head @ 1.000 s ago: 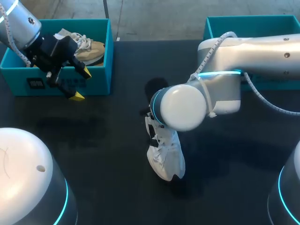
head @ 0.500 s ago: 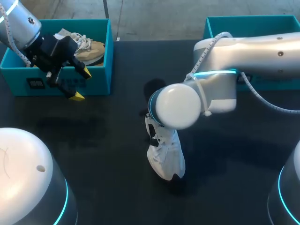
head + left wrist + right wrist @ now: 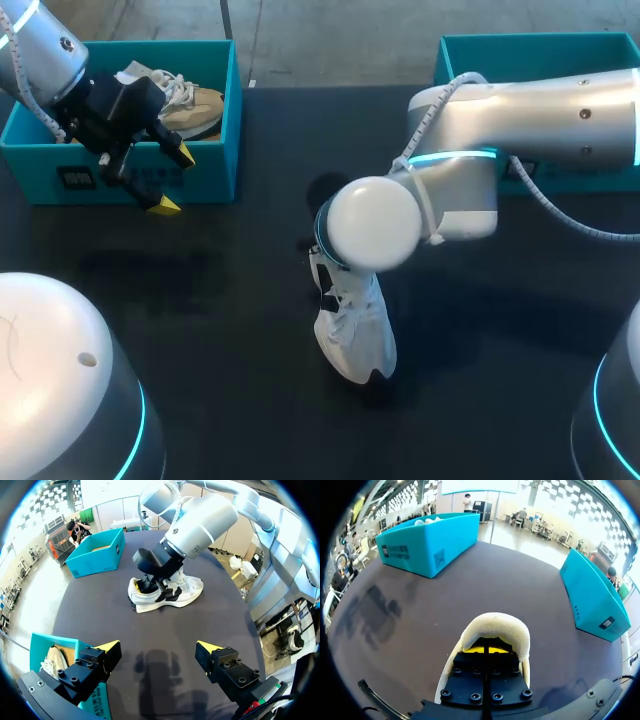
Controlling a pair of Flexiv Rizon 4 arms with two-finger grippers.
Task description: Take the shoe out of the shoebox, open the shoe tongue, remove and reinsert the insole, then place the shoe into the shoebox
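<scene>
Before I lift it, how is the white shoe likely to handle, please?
Probably light: the white shoe looks like a soft fabric trainer. Its padded heel collar would likely flex around the right gripper. Standing on its flat sole, it should slide, not roll.

A: Head view. The right arm's round white joint (image 3: 372, 222) covers the heel end of the white lace-up sneaker (image 3: 355, 335).
B: Right wrist view. The right gripper (image 3: 489, 650) is sunk in the shoe's opening, grip unreadable, and the shoe's inside is hidden.
A: The open teal shoebox (image 3: 540, 45) at right?
B: Cut off by the edge, and its interior is behind the arm. The tan sneaker (image 3: 195, 105) is half hidden.
</scene>
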